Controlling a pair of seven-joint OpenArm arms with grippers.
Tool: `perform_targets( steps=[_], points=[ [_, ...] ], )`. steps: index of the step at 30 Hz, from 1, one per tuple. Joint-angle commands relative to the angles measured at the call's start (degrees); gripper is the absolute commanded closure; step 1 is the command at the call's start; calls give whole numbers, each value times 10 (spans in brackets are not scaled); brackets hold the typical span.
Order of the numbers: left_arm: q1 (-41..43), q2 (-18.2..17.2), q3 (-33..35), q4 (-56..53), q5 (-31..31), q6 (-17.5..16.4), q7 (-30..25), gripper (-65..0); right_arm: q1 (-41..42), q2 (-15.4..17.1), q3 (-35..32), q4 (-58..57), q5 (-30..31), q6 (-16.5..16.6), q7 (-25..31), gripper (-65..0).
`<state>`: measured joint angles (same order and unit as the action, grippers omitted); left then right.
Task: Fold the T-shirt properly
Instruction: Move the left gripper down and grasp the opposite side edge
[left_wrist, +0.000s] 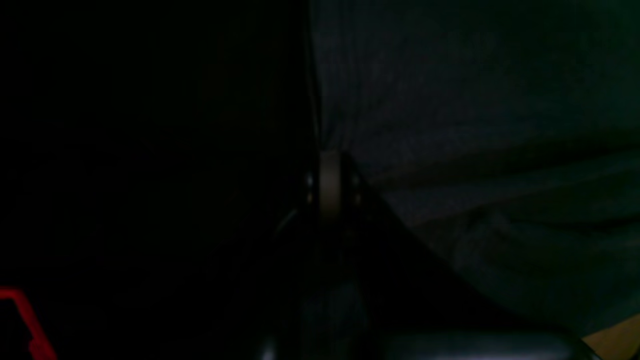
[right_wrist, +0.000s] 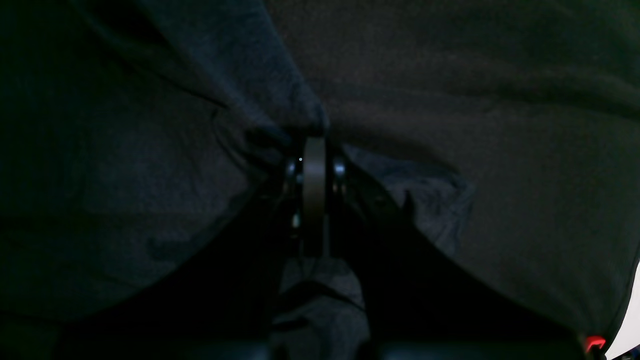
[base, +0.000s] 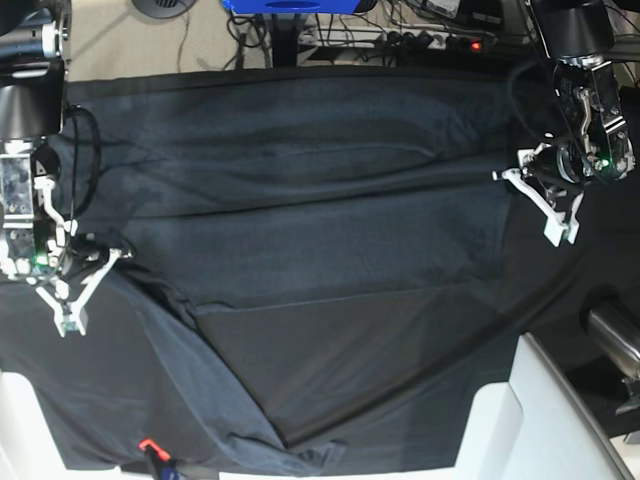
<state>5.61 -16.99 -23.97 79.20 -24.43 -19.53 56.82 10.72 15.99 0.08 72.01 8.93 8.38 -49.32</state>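
The dark slate-grey T-shirt (base: 320, 230) lies spread across the table in the base view, with long creases running side to side and one part trailing down toward the bottom middle. My right gripper (base: 112, 258) is at the shirt's left edge. In the right wrist view this gripper (right_wrist: 314, 137) is shut on a bunched pinch of the T-shirt (right_wrist: 150, 150). My left gripper (base: 505, 177) is at the shirt's right edge. In the very dark left wrist view it (left_wrist: 329, 157) is shut on the edge of the T-shirt (left_wrist: 475, 125), which stretches away to the right.
A blacker table cloth (base: 400, 370) shows below the shirt. White blocks stand at the lower right (base: 540, 420) and lower left (base: 20, 420). A small red mark (base: 148, 443) sits near the front edge. Cables and a power strip (base: 430, 40) lie beyond the table.
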Motion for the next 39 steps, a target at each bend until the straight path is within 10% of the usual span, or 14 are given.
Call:
perform_targets(
  steps=[1, 4, 11, 24, 39],
  points=[
    [-4, -9, -4, 8, -4, 0, -3, 0, 14, 8, 1, 11, -2, -3, 7, -2],
    [-5, -9, -4, 9, -4, 0, -3, -5, 14, 8, 1, 11, -2, -3, 7, -2],
    [-9, -10, -32, 11, -4, 8, -2, -327, 14, 8, 1, 11, -2, -3, 7, -2],
    [-211, -63, -27, -204, 0, 11, 20, -339, 15, 9, -1, 11, -2, -3, 7, -2],
    [-396, -74, 128, -559, -1, 9, -165, -337, 15, 10, -1, 11, -2, -3, 8, -2]
  ],
)
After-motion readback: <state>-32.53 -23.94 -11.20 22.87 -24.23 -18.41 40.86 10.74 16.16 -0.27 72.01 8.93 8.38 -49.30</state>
